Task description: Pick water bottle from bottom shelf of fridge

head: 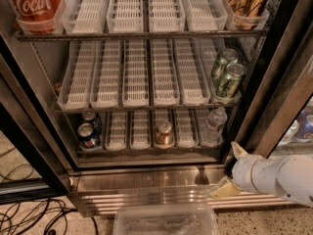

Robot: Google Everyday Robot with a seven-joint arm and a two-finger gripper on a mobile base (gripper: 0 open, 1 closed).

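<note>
The water bottle [214, 126] stands upright in the rightmost lane of the bottom shelf [140, 131] of the fridge [146, 177], whose door is open. It is clear and ribbed. My gripper [230, 170] is at the lower right, outside the fridge in front of the steel sill. It sits below and slightly right of the bottle, apart from it. Its two cream fingertips [222, 189] are spread and hold nothing.
Two blue cans [88, 133] stand at the bottom shelf's left and an orange-brown can [164, 132] in the middle. Green cans [226, 75] stand on the rack above the bottle. A clear plastic bin [166, 221] lies on the floor in front, with cables [24, 214] at the left.
</note>
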